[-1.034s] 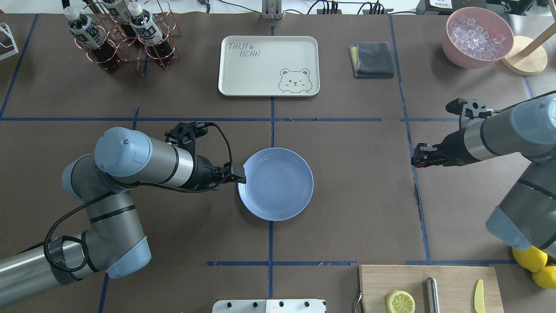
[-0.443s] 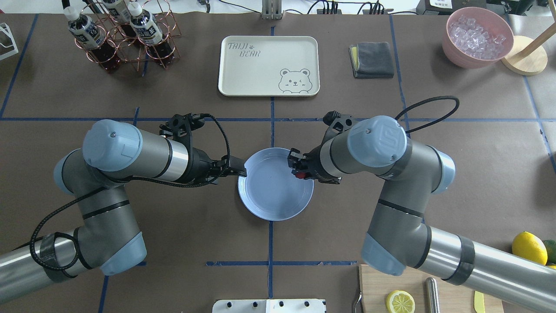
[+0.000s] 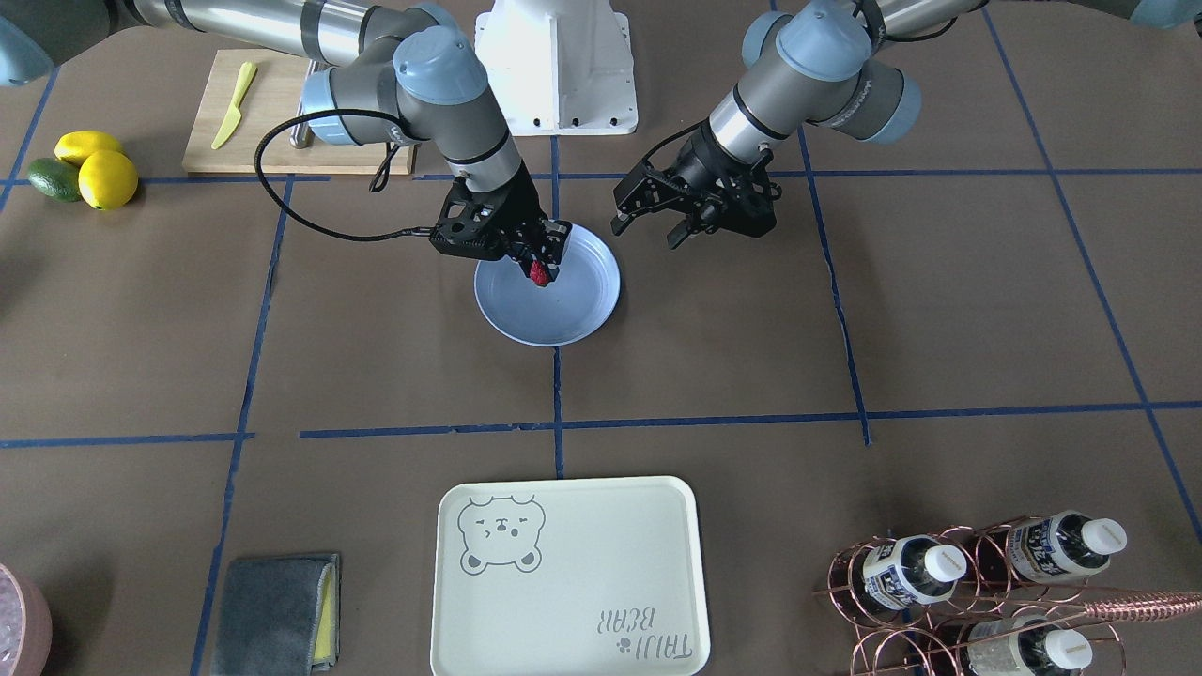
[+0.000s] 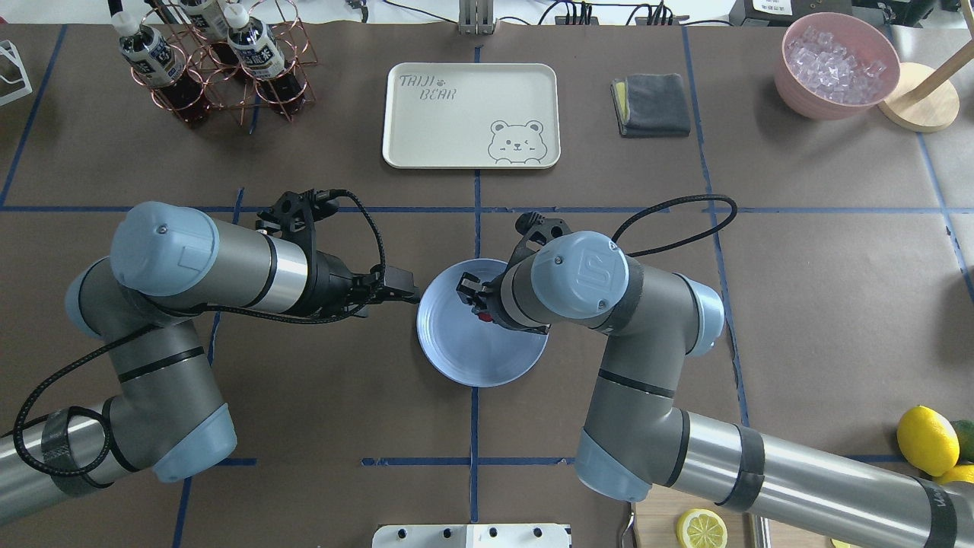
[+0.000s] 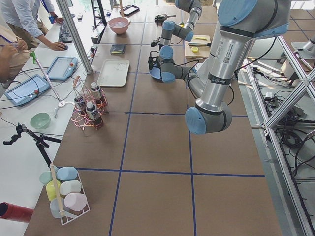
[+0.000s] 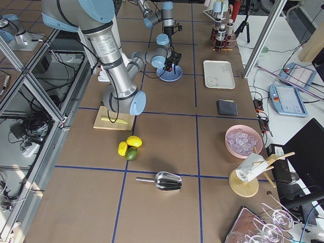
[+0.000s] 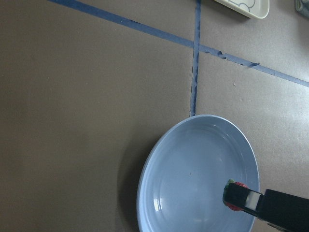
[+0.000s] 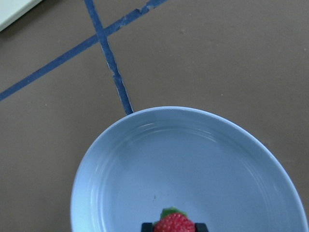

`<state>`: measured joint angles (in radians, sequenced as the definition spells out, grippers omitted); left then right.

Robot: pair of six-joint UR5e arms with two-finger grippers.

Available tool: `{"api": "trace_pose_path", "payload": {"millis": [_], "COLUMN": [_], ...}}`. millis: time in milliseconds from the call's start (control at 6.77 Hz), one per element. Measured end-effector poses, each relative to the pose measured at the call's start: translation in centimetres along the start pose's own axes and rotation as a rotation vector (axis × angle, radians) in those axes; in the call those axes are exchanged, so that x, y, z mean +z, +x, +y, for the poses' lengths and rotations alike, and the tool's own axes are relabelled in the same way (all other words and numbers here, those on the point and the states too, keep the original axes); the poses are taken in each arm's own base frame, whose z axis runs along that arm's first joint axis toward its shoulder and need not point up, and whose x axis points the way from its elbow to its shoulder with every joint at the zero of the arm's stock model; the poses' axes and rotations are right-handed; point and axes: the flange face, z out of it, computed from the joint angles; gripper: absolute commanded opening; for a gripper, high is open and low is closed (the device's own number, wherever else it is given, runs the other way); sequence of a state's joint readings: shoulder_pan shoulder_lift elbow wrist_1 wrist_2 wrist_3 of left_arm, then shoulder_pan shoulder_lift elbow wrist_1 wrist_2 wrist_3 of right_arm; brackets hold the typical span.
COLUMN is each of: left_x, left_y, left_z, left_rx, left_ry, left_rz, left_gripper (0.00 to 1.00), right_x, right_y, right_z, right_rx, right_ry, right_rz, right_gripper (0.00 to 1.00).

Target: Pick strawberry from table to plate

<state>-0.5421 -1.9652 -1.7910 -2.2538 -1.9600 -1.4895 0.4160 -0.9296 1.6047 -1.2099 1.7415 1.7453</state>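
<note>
The right arm's fingers (image 7: pixel 240 196) were clamped on the sides of the strawberry (image 8: pixel 174 224), light, soft and likely easily bruised, over the middle of the plate (image 4: pixel 472 358), while the left arm's fingers (image 4: pixel 405 292) stood apart just beside that plate

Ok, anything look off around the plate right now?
Nothing stands out. The plate lies flat on the table, the right gripper holds the strawberry over it, and the left gripper hangs open beside its rim.

Robotics lab, tape-gridded table (image 4: pixel 799 304), aluminium framing (image 5: pixel 73 34), cables (image 5: pixel 290 137), person (image 5: pixel 24 14) at tablets (image 5: pixel 61 68)
</note>
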Motion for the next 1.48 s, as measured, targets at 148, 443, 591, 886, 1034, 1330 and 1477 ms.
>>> {"api": "trace_pose_path", "payload": {"millis": [148,443,591,886,1034,1330,1477], "left_x": [0.0,0.0,0.1,0.1,0.2,-0.6,-1.2], "left_y": [0.0,-0.1,-0.2,-0.3,-0.6,-4.0,-6.9], "left_z": [0.0,-0.1,-0.1,-0.2,-0.4,-1.6,-2.2], "left_rx": [0.0,-0.001,-0.001,-0.002,-0.003,0.038,0.107], "left_ry": [0.001,0.002,0.002,0.004,0.01,0.029,0.035], "left_rz": [0.0,-0.002,-0.003,-0.006,-0.012,-0.061,-0.106], "left_gripper": [0.92,0.92,0.93,0.99,0.99,0.99,0.99], "right_x": [1.1,2.1,2.3,2.2,1.2,-3.9,-6.7], "right_y": [-0.7,-0.2,0.2,0.5,1.2,7.7,13.2], "right_z": [0.1,0.0,0.1,0.2,-0.1,-5.8,-9.3], "right_rx": [0.001,0.004,0.003,0.002,0.004,-0.001,-0.05], "right_ry": [0.012,0.014,0.012,0.008,-0.004,-0.068,-0.084], "right_rz": [0.012,0.034,0.041,0.044,0.037,0.048,0.074], "right_gripper": [0.14,0.66,0.78,1.0,1.0,1.0,1.0]}}
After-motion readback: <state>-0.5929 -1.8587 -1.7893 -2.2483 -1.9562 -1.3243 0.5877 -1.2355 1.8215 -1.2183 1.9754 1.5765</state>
